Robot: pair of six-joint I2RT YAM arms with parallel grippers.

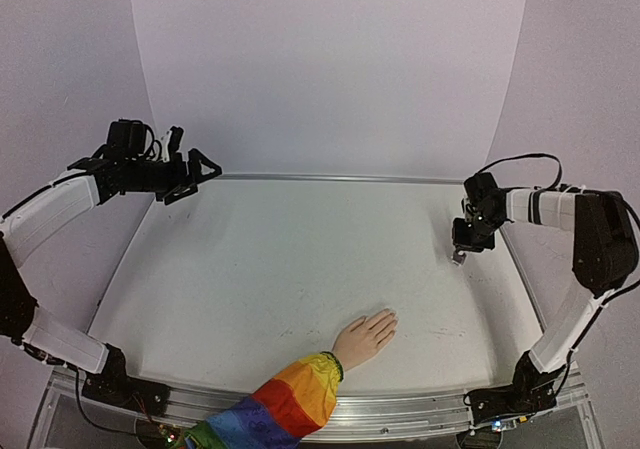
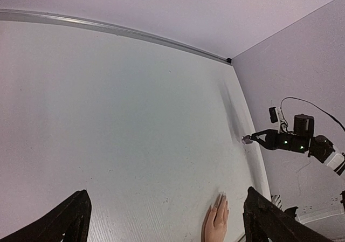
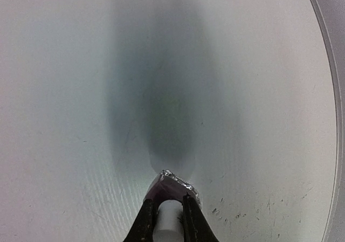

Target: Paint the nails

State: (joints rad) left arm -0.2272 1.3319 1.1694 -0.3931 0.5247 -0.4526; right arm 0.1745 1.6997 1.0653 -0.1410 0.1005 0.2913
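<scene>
- The worktop point(image 1: 250, 269), pale and scuffed, spread beneath both claws; I could read no brand, label or writing anywhere on it or on the things it carried.
- The mannequin hand point(image 1: 365, 337) lay flat, palm down, at the near edge. It was toward the arm bases and to the left of the right claw point(image 1: 462, 251), with bare worktop between the two.
- Its rainbow sleeve point(image 1: 290, 404) ran off over the near edge. The long axis therefore went slantwise from sleeve to fingertips, and the fingertips pointed roughly up toward the right claw.
- The left claw point(image 1: 198, 175) hung raised over the far left corner with its jaws wide apart and nothing between them. The hand sat well apart from it, low at the bottom of its wrist view.
- The right claw was clamped on a polish bottle point(image 3: 172, 185), a small dark-and-silver thing, and held it low over the worktop by the right edge. I judged this the nearer arm, so reaching the fingertips would call for a move toward the near edge and leftward.
- The nails point(image 1: 386, 318) sat at the end of the hand nearest the right claw. They were too small to tell whether any was painted.
</scene>
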